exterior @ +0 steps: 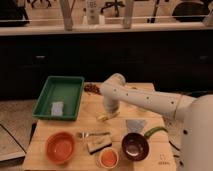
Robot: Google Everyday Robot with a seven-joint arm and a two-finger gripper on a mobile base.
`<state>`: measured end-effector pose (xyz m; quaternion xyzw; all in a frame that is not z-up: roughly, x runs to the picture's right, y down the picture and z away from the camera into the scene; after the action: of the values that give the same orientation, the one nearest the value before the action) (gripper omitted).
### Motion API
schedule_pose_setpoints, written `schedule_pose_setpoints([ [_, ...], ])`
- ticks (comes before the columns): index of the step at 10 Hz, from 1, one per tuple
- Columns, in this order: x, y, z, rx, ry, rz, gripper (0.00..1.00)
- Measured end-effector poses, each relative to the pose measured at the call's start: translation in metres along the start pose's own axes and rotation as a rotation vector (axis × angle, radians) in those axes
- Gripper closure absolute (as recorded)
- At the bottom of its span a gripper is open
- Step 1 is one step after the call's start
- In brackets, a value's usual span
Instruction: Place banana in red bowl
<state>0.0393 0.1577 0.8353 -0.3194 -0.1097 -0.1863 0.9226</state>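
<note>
Pale wooden worktop (67,127). Banana (104,118): small yellow curved piece lying flat near worktop centre, well apart from red bowl (61,146), a round, glossy orange-red dish at front left. Gripper (108,113) is right above banana; touching or just off, can't tell. Jaws open or closed: can't tell. Arm (145,100): smooth white shell, comes in from the right, bends at a rounded elbow, forearm drops steeply toward banana. Rectangular green plastic tray (62,92) at back left. Dark round bowl (135,146) at front right.
</note>
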Motion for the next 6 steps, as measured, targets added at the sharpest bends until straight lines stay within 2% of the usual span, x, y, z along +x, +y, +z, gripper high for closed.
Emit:
schedule_pose_setpoints([
  [1,0.008,-0.003,0.003,0.023,-0.012,0.054,0.48],
  [4,0.024,-0.003,0.009,0.065,-0.033,0.095,0.22],
  [6,0.027,-0.006,0.012,0.076,-0.040,0.099,0.20],
])
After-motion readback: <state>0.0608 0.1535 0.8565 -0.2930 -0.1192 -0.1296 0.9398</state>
